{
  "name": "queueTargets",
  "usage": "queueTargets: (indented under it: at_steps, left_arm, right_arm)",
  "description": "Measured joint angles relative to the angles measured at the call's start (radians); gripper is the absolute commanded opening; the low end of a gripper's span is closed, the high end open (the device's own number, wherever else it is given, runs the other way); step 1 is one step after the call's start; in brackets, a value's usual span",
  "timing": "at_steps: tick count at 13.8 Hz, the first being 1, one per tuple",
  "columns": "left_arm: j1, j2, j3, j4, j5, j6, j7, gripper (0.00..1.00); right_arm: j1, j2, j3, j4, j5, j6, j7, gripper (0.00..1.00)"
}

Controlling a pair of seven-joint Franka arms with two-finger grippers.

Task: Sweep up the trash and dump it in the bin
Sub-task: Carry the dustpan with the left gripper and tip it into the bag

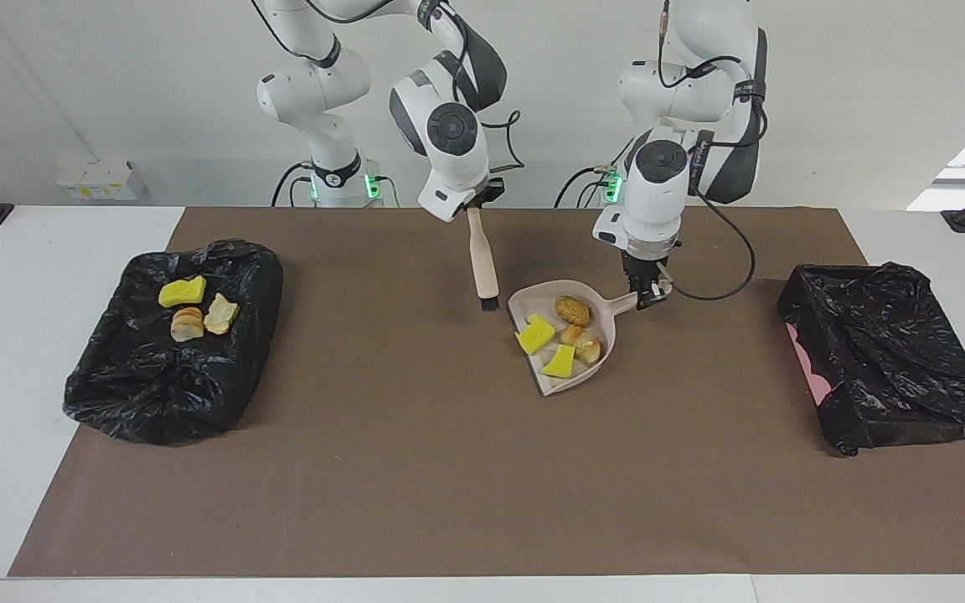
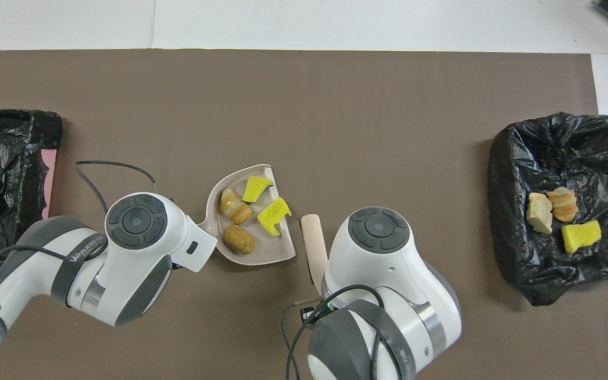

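Resting in a beige dustpan (image 1: pixel 596 362) are four bits of trash (image 1: pixel 562 333): two yellow sponge chunks and two golden-brown bread pieces, all just below the left gripper (image 1: pixel 648 295), whose jaws are clamped on the dustpan's short handle. Three more bits already lie in a black-lined bin (image 1: pixel 114 394) at the right arm's end of the desk (image 1: pixel 449 469), well apart from both grippers. A second black-lined bin (image 1: pixel 893 368) sits at the left arm's end, with no trash visible in it. The right gripper (image 1: pixel 476 204) has its jaws shut on the top of a beige brush (image 1: pixel 480 261), which hangs nearly upright, black bristles pointing down, just beside the dustpan's open edge and clear of the trash. Sweeping looks finished, since no loose bits show on the brown mat (image 1: pixel 449 502); the step in hand appears to be carrying the loaded pan to a bin. That next move calls for keeping the pan level until it is over a bin, then tipping the mouth downward. The pan's long axis runs from the handle at the left jaws across the desk, its open mouth facing toward the right arm's end.
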Motion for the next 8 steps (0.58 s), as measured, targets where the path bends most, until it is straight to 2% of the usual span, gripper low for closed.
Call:
queueTargets:
  at_steps: [3, 8]
  left_arm:
    - [0.104, -0.044, 0.008, 0.031, 0.000, -0.002, 0.146, 0.00]
    - [0.296, -0.108, 0.020, 0.106, -0.028, -0.090, 0.416, 0.00]
  right_arm:
    - [0.040, -0.007, 0.003, -0.001, -0.004, 0.005, 0.068, 0.00]
    - [0.170, 0.021, 0.008, -0.014, -0.015, 0.134, 0.226, 0.00]
